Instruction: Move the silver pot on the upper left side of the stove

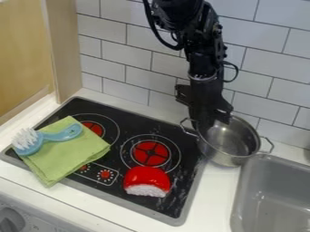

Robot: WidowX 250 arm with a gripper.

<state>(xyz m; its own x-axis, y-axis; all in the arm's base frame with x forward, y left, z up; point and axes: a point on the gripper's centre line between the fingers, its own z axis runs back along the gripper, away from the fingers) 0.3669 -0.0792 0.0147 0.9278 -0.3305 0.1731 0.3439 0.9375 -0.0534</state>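
In the camera view, one silver pot (233,144) sits just right of the hand (207,132), on the white surface (212,199) between the stove and the sink. It has two loop handles: one juts out on the far side from the hand, the other shows on the hand's left, over the stove's edge. The hand points down at the pot's near-left rim; whether it is open or shut, and whether it has hold of the rim, I cannot tell. Left of the hand lies one black stove (127,118) with two red burners in plain sight, the closer one (150,153) down and left of the hand, the other (92,128) farther left. Two smaller red dials show below them. One red thing with a white bristly underside (147,181) sits below the closer burner, overlapping its ring. Farthest left, one green cloth (72,152) bears one blue brush (51,137) with white bristles; the cloth covers part of the far burner's ring and is in the way there. One grey sink (272,195) lies below and right of the hand. Behind the hand rises a white tiled wall (139,61).
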